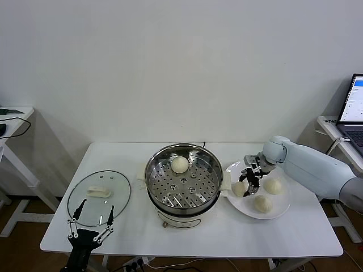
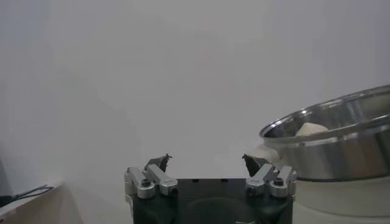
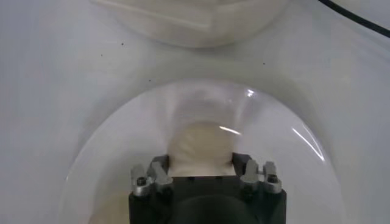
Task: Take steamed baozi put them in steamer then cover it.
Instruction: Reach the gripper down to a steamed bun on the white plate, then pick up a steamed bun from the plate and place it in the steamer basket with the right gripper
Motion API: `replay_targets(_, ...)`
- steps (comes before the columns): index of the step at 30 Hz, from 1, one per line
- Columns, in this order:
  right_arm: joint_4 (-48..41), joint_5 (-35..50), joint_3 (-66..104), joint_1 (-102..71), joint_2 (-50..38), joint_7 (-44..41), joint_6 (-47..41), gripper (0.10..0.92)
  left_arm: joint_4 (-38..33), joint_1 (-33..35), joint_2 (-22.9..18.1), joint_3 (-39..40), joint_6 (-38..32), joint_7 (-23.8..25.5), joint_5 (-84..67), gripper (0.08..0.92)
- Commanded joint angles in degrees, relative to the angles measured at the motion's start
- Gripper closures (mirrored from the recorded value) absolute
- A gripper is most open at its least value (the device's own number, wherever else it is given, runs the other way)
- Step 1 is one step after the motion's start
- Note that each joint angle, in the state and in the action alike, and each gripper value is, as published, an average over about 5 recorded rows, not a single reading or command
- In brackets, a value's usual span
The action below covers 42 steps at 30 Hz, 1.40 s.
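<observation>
The steamer (image 1: 154, 170) stands mid-table with one baozi (image 1: 180, 164) on its perforated tray. Three baozi lie on a white plate (image 1: 282, 211) to its right: one nearest the steamer (image 1: 239, 189), one at the far right (image 1: 274, 186), one in front (image 1: 262, 203). My right gripper (image 1: 250, 182) is down on the plate, fingers closing on the nearest baozi (image 3: 201, 143), which still rests on the plate (image 3: 116, 146). My left gripper (image 1: 91, 219) is open and empty at the table's front left. The left wrist view shows it (image 2: 206, 161) and the steamer (image 2: 341, 149).
A round glass lid (image 1: 113, 195) with a white handle (image 1: 98, 192) lies flat at the table's front left, just beyond my left gripper. A laptop (image 1: 354, 107) stands on a side table at the far right. The steamer's white base (image 3: 189, 24) is just left of the plate.
</observation>
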Motion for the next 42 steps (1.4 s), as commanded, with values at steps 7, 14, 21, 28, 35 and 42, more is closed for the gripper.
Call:
replay_targets(7, 6.48, 0.75, -1.93, 16.70, -1.91, -10.37, 1.79, 0.365, -0.46, -0.03, 0.26, 0.41, 0.06, 0.00, -0.04, 0.177)
replay_targets(14, 12.44, 12.31, -10.54, 33.76, 3.48, -16.06, -0.51, 0.353, -0.75, -0.09, 0.34, 0.77, -0.27, 0.05, -0.14, 0.177)
replay_targets(21, 21.32, 21.42, -16.95, 37.49, 11.01, -11.07, -6.71, 0.351, -0.69, -0.24, 0.30, 1.41, -0.54, 0.05, -0.16, 0.177)
replay_targets(28, 23.49, 23.33, -21.82, 34.04, 18.74, -2.89, -11.50, 0.351, -0.23, -1.09, -0.16, 2.02, -0.47, -0.02, -0.12, 0.177)
replay_targets(35, 19.38, 22.41, -23.19, 28.45, 26.94, 2.67, -14.03, 0.355, -0.57, -2.23, -0.79, 2.31, 0.13, -0.33, -0.11, 0.177)
replay_targets(42, 16.05, 21.01, -23.66, 24.48, 31.59, 5.26, -15.09, 0.349, -0.49, -2.02, -0.69, 1.81, -0.16, -0.42, -0.16, 0.177)
